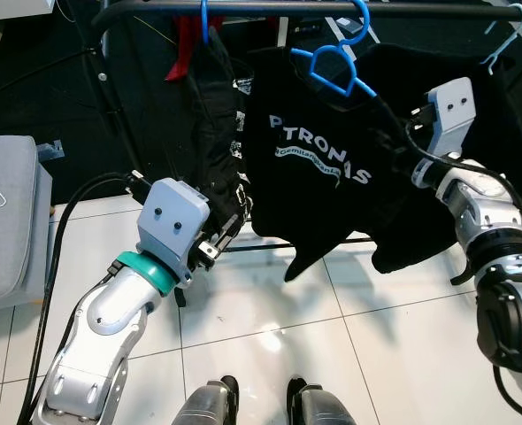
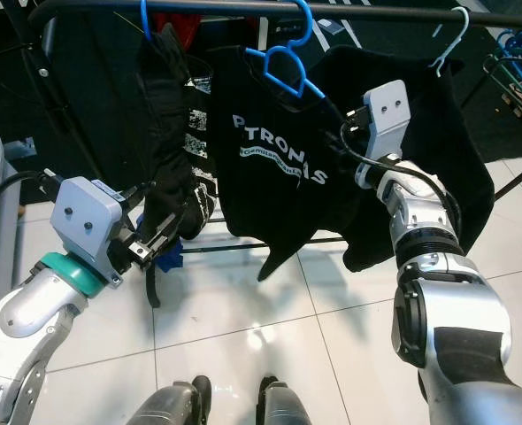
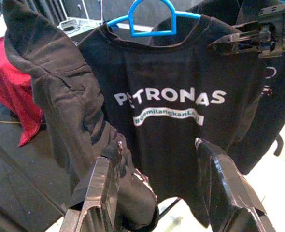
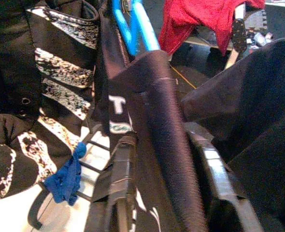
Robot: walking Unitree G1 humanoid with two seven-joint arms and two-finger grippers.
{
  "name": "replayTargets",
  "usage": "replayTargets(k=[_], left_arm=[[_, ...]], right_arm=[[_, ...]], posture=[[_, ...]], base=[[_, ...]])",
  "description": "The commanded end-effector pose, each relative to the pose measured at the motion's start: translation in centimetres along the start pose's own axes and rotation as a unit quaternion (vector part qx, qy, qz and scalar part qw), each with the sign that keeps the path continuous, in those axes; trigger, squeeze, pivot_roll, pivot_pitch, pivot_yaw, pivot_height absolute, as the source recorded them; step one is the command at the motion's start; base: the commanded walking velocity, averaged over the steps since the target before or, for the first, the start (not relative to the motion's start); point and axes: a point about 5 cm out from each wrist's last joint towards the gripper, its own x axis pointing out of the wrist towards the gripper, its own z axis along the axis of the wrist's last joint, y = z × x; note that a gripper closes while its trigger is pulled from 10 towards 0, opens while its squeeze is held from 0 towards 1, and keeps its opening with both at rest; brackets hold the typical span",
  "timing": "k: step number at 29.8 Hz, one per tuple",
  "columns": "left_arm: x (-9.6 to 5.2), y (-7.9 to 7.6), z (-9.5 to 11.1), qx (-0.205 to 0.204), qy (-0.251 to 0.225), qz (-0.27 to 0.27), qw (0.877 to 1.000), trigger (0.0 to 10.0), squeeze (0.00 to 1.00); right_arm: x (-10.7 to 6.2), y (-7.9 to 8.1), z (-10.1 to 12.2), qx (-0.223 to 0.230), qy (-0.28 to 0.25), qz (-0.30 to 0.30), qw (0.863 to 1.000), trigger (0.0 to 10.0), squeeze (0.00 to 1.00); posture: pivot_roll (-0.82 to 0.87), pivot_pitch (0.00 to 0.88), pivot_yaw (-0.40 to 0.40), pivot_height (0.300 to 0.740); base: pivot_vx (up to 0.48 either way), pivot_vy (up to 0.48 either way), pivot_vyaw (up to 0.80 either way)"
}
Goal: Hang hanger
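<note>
Blue plastic, the hanger has its hook over the black clothes rail and carries a black T-shirt with white PETRONAS lettering across the chest. The shirt hangs below the rail, near its middle, with its lower hem drooping to a point above the white tiled floor.

On the shirt's shoulder, at the robot's right of the hanger, the right gripper reaches in under the rail; in the right wrist view its two black fingers stand either side of a fold of the shirt's black cloth, narrowed on that fabric.

At the robot's left of the shirt, a dark jacket with white printed patches hangs from another blue hanger on the same rail, and a red garment shows just behind it. The left gripper is low beside the jacket's bottom edge, below the rail; in the left wrist view its fingers are spread wide apart with nothing between them, pointing toward the shirt's lettering.

Further along the rail, to the robot's right of the shirt, more black clothing hangs, with a pale hanger hook above it. A grey cushioned seat stands well to the left of the rail. A small blue scrap lies near a lower bar of the rack.
</note>
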Motion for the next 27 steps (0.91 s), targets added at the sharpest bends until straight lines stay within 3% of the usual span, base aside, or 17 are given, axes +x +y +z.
replayTargets(k=[1,14,24,25,26,27], left_arm=[[-0.2,-0.1,0.2,0.000,-0.002,0.000,1.000,10.0,0.00],[0.1,-0.2,0.1,-0.005,-0.003,0.005,1.000,10.0,0.00],[0.3,-0.5,0.0,-0.012,-0.005,0.007,1.000,10.0,0.00],[0.6,-0.7,0.0,-0.017,-0.008,0.005,1.000,10.0,0.00],[0.6,-0.7,0.0,-0.017,-0.008,0.005,1.000,10.0,0.00],[1.0,-0.8,-0.1,-0.022,-0.013,0.000,1.000,10.0,0.00]], right_arm=[[0.0,0.3,-0.4,0.011,0.007,0.014,1.000,0.0,0.00],[0.3,0.2,0.2,0.001,0.002,0.010,1.000,0.0,0.00],[0.1,-0.6,1.7,-0.022,-0.050,-0.027,0.998,0.0,0.00],[0.0,-0.5,3.3,-0.050,-0.102,-0.026,0.993,0.0,0.00],[0.0,-0.5,3.3,-0.050,-0.102,-0.026,0.993,0.0,0.00],[-0.4,0.2,4.8,-0.078,-0.155,-0.018,0.985,0.0,0.00]], posture=[[0.11,0.180,0.070,0.740],[0.09,0.175,0.055,0.740],[0.06,0.165,0.045,0.740],[0.03,0.151,0.045,0.740],[0.03,0.151,0.045,0.740],[-0.02,0.138,0.048,0.740]], base=[[0.000,0.000,0.00],[0.000,0.000,0.00],[0.000,0.000,0.00],[0.000,0.000,0.00],[0.000,0.000,0.00],[0.000,0.000,0.00]])
